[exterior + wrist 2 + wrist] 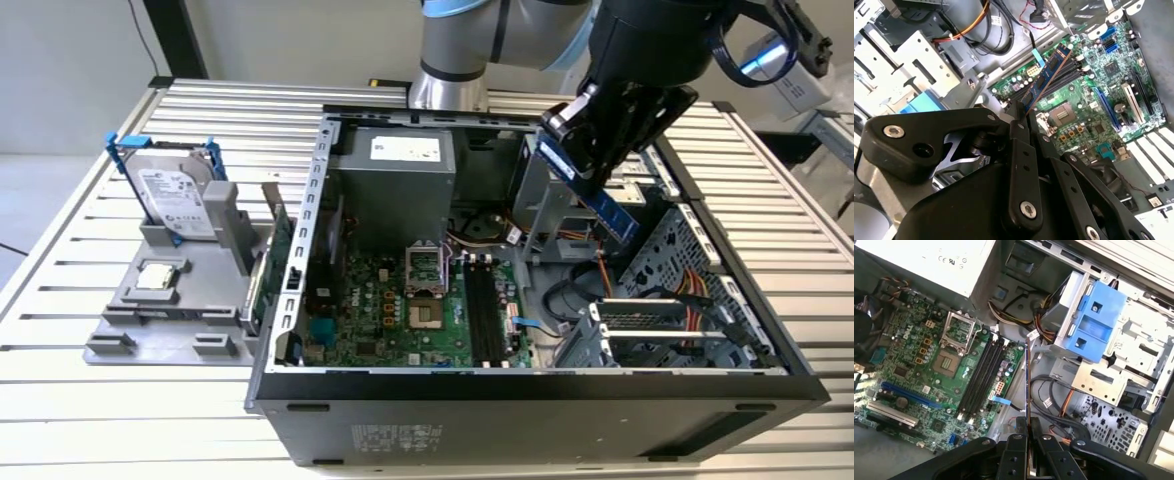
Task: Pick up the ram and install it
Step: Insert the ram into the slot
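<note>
Bright, even light; soft shadows inside computer case (534, 420); mild glare.

The black gripper (1027, 428) pinches the thin ram stick (1027, 382) edge-on, near long black memory slots (981, 375) on the green motherboard (909, 365).

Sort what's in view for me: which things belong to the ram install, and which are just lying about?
In the job: ram, clamped in the pincer; memory slots on the motherboard.
Lying about: hard drive, processor chip, grey holder beside the case.
</note>
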You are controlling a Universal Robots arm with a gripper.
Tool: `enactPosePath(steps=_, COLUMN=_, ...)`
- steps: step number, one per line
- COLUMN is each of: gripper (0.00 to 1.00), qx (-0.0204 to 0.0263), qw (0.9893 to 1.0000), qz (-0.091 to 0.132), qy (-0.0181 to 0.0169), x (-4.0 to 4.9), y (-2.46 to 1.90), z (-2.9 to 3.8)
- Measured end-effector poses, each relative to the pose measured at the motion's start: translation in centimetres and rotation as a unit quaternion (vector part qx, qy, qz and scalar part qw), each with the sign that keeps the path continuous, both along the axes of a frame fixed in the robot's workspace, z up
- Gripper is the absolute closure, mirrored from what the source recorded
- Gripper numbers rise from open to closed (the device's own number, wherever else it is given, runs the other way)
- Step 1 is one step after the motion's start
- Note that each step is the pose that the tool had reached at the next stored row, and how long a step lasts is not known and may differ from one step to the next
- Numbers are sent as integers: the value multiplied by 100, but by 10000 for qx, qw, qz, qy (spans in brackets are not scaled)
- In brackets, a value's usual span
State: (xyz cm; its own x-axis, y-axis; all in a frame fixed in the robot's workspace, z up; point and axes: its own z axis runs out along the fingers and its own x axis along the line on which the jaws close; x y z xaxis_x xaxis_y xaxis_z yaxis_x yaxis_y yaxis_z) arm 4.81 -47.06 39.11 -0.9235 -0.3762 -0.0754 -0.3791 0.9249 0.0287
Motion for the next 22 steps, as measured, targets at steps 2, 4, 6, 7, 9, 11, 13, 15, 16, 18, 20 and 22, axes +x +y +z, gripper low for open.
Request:
enactPosePath(steps=2, gripper=100, qx=0, qw=10000, qz=-47, qy=0, x=0, y=0, z=0)
enactPosePath(steps=4, gripper=100, qx=0, qw=10000, qz=-96, qy=0, x=0, y=0, z=0)
enactPosePath(steps=6, gripper=100, qx=0, qw=9999, qz=-147, qy=0, x=0, y=0, z=0)
enactPosePath(steps=7, gripper=100, qx=0, qw=9999, qz=-172, qy=0, x=0, y=0, z=0)
enactPosePath(steps=9, gripper=100, qx=0, qw=9997, qz=-224, qy=0, x=0, y=0, z=0)
enactPosePath(steps=11, gripper=100, qx=0, qw=9996, qz=-273, qy=0, x=0, y=0, z=0)
enactPosePath(steps=13, gripper=100, qx=0, qw=9995, qz=-318, qy=0, x=0, y=0, z=0)
enactPosePath(steps=15, gripper=100, qx=0, qw=9994, qz=-357, qy=0, x=0, y=0, z=0)
enactPosePath(steps=16, gripper=100, qx=0, qw=9993, qz=-375, qy=0, x=0, y=0, z=0)
enactPosePath(steps=18, gripper=100, qx=0, qw=9992, qz=-410, qy=0, x=0, y=0, z=0)
enactPosePath(steps=20, gripper=100, qx=0, qw=9990, qz=-441, qy=0, x=0, y=0, z=0)
enactPosePath(steps=22, gripper=100, qx=0, qw=9989, qz=-473, qy=0, x=0, y=0, z=0)
